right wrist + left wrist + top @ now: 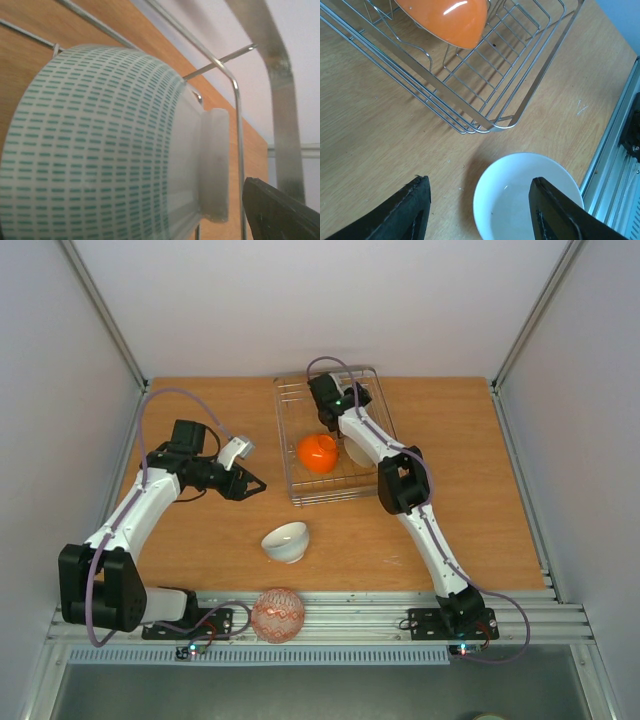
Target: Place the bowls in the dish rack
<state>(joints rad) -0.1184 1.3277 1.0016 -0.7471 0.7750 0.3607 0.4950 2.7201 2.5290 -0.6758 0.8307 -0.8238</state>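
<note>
Your left fingers (412, 212) stand half open over the white bowl (517, 200) on the table (370, 125), just beside the dish rack (490, 128) holding the orange bowl (451, 17). The right wrist view shows the teal-dashed bowl (95, 150), on its side against rack wires — one right finger (280, 212) shows, so their grip cannot be told.

Silver wire rack (330, 498) on bench (480, 490). Inside: orange bowl (318, 453) tipped sideways, beige bowl (356, 455), green-dashed bowl (95, 150). Outside: white bowl (286, 541), red bowl (277, 614) upside down.

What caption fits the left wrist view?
Half-open left gripper faces white bowl beside dish rack holding orange bowl.
</note>
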